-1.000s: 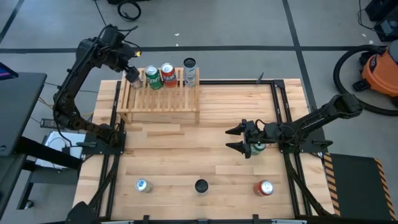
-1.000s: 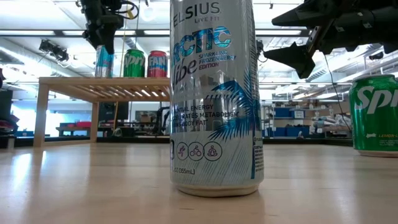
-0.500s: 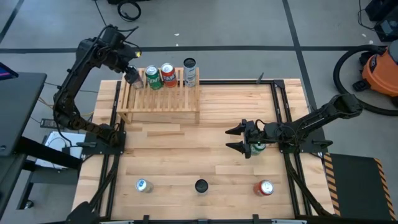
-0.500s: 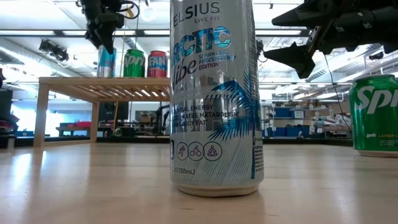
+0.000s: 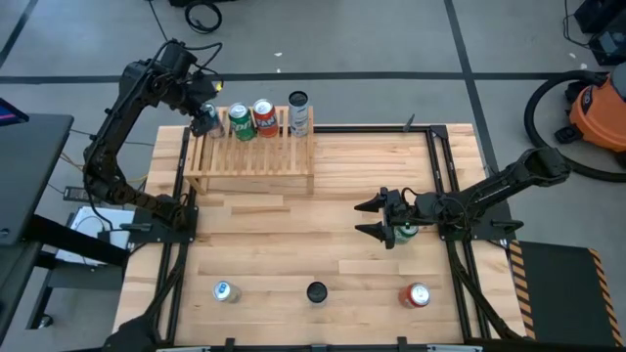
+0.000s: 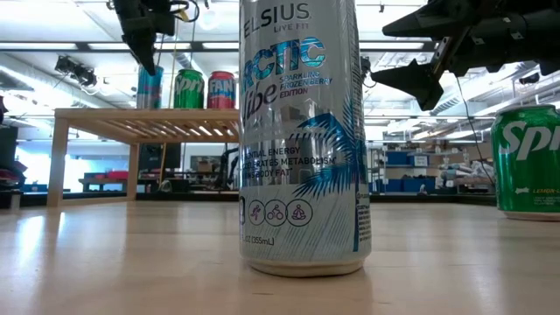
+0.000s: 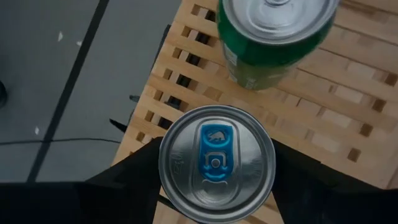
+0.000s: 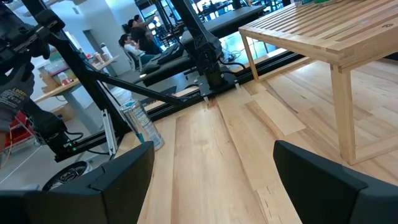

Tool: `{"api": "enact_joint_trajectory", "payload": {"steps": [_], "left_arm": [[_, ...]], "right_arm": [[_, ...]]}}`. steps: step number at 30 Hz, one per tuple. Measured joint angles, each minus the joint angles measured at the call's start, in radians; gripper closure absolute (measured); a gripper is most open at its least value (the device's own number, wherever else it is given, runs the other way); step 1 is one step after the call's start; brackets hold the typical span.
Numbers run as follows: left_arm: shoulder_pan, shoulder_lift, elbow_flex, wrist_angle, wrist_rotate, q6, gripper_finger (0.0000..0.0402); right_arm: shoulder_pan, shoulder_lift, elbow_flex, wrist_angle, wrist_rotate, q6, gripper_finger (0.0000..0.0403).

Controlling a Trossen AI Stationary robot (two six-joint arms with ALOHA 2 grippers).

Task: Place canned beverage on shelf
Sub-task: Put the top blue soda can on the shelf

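Note:
The shelf (image 5: 254, 156) is a light-wood slatted rack at the table's far left. On its far left corner stands a silver can with a blue tab (image 7: 216, 163), and my left gripper (image 5: 203, 113) is shut on it from above. Beside it stand a green can (image 5: 241, 121) and a red can (image 5: 264, 117). My right gripper (image 5: 364, 219) hangs open and level at the table's right, pointing left. It touches nothing. A green can (image 5: 405, 233) stands on the table below it. My left gripper pinches the silver can's upper side wall (image 7: 166, 163), just under the rim, between its two fingers (image 7: 124, 180). One finger is on each side. They slant down from above. The can stands upright with its base (image 6: 149, 105) on the shelf's slats.
A silver-and-black can (image 5: 298, 112) stands at the shelf's far right end. Near the table's front edge stand a blue-silver can (image 5: 224, 291), a tall silver can (image 5: 316, 291) and a red can (image 5: 418, 295). Bare wood lies between the shelf and these.
My left gripper has rolled about the line that it points along while staying over the shelf's far left corner. The silver can stays upright on the slats.

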Motion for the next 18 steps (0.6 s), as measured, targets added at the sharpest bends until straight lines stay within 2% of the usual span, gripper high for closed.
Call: {"api": "enact_joint_trajectory", "payload": {"steps": [4,11,18], "left_arm": [[0.003,0.0,0.0,-0.001,0.02,0.061,0.015],[0.063,0.0,0.0,-0.017,0.114,0.151,0.015],[0.11,0.001,-0.001,-0.043,0.206,0.16,0.015]], "right_arm": [[0.0,0.0,0.0,0.0,0.0,0.0,0.0064],[0.0,0.0,0.0,0.0,0.0,0.0,0.0064],[0.0,0.0,0.0,0.0,0.0,0.0,0.0064]]}}
